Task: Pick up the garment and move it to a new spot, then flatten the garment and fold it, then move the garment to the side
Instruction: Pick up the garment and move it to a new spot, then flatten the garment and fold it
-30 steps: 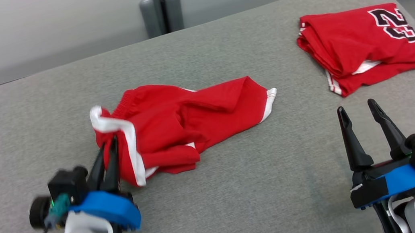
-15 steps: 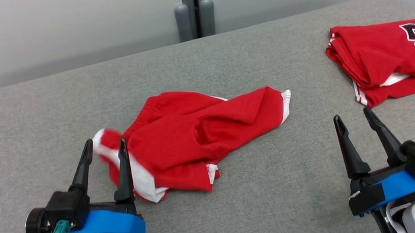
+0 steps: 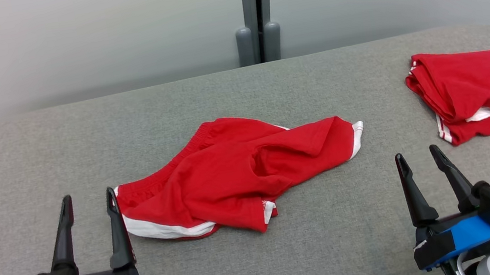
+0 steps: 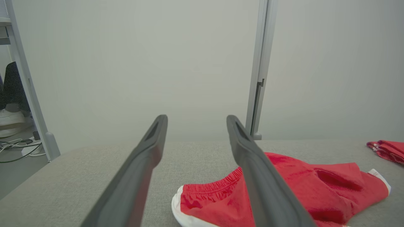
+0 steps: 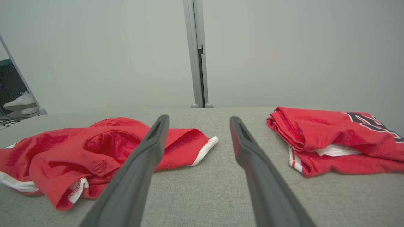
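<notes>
The garment (image 3: 236,174), red shorts with white trim, lies crumpled in the middle of the grey table (image 3: 36,152). It also appears in the left wrist view (image 4: 303,189) and the right wrist view (image 5: 79,154). My left gripper (image 3: 89,201) stands open at the lower left, its right finger just beside the shorts' white-trimmed corner, nothing between the fingers. Over at the lower right my right gripper (image 3: 415,156) is open and empty, apart from the shorts.
A folded red jersey (image 3: 478,90) with a black number lies at the table's right edge, also in the right wrist view (image 5: 334,138). A grey post (image 3: 254,11) stands behind the table against a pale wall. Cables (image 4: 15,148) lie on the floor at the left.
My left gripper opened and let go of the shorts' white-trimmed corner, then drew back. The corner dropped flat onto the table. The head camera tilted up, shifting the whole picture.
</notes>
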